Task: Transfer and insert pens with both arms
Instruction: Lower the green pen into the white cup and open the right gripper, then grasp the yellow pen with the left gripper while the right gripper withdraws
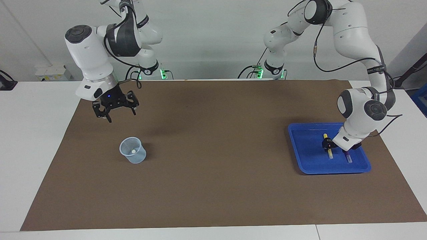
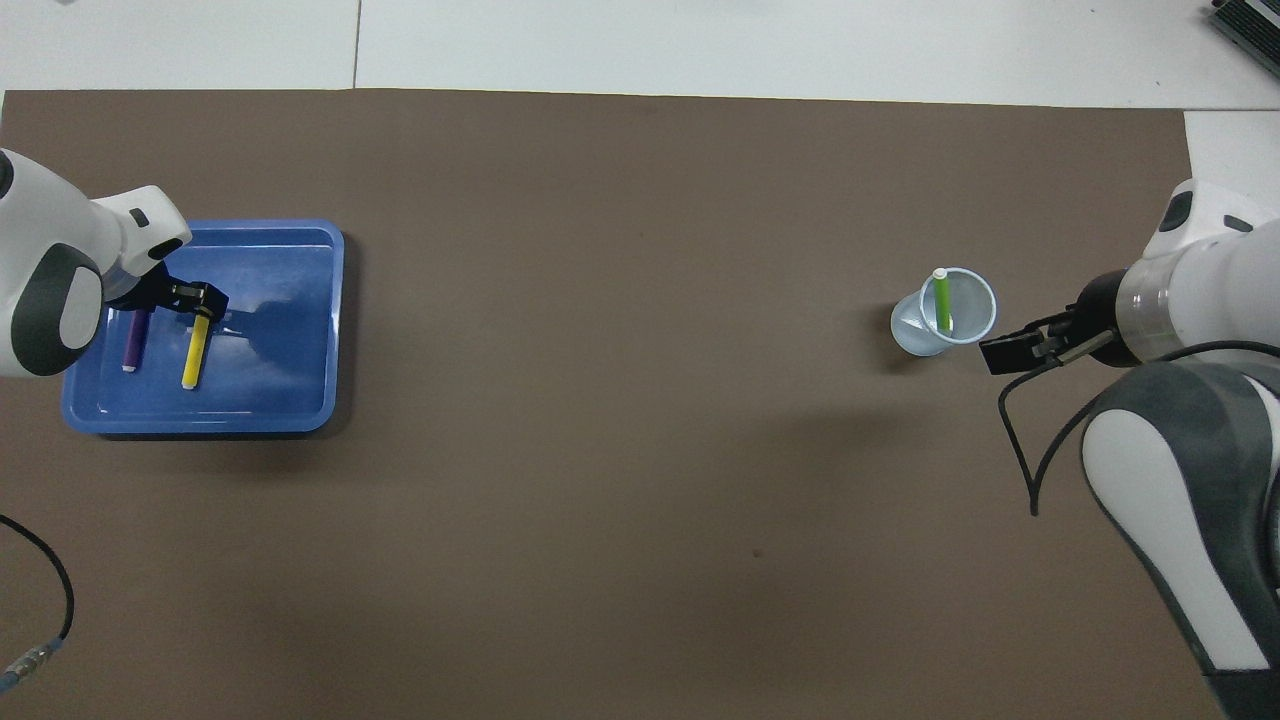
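The green pen [image 2: 941, 300] stands in a clear plastic cup [image 1: 135, 159] toward the right arm's end of the mat; only its whitish cap [image 1: 133, 151] shows in the facing view. My right gripper [image 1: 117, 114] hangs open and empty above the mat, up beside the cup [image 2: 915, 330]. The yellow pen [image 2: 195, 350] and the purple pen [image 2: 133, 345] lie side by side in a blue tray [image 2: 290, 330] at the left arm's end. My left gripper [image 1: 328, 145] is down in the tray [image 1: 307, 146], low over the yellow pen [image 1: 325, 136], with the purple pen [image 1: 349, 157] just beside it.
A brown mat [image 1: 217, 150] covers most of the white table. A black cable [image 2: 45, 600] lies at the mat's edge near the left arm. A cable loop [image 2: 1020, 450] hangs from the right arm's wrist.
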`<state>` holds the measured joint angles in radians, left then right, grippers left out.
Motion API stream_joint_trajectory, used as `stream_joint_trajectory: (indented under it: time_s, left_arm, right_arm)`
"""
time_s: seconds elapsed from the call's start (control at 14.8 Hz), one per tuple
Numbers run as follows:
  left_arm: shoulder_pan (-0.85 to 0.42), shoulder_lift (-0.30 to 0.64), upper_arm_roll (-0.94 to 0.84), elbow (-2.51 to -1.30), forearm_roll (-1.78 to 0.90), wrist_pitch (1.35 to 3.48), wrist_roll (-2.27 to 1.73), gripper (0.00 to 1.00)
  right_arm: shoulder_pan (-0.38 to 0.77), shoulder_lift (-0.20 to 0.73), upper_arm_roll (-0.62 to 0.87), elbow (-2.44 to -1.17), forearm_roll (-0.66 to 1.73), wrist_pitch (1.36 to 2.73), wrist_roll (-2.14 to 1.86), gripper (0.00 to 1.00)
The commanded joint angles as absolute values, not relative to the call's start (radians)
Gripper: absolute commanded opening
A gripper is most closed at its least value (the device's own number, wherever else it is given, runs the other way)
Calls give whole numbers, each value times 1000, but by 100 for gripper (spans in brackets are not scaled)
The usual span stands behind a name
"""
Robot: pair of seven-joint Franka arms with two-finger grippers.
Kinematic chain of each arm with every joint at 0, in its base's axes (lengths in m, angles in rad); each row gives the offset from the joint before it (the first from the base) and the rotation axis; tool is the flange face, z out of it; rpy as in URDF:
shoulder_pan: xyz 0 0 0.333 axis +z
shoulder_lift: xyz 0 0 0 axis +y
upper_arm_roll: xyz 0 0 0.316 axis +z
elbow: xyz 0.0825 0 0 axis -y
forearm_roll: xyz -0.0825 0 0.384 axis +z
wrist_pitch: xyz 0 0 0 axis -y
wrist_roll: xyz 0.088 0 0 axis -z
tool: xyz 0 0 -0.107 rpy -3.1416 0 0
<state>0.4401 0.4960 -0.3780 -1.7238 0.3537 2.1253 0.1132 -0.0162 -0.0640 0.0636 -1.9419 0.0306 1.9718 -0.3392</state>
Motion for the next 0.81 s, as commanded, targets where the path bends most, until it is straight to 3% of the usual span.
stream_joint_trajectory:
  time_s: [0.0,0.41,0.75]
  left_arm:
    - [457,492,-388,-1743,341,2123,129,81]
    - [457,488,-390,-1758,318,2123,129,70]
    - [465,486,-390,-1758,298,2123,129,69]
  right_arm:
    - [6,-100,80,-1911,28,1879,-333,100]
    - [28,-115,81,-1890,64,1859,-330,100]
    - [28,-136,95,-1888,120,1815,-327,100]
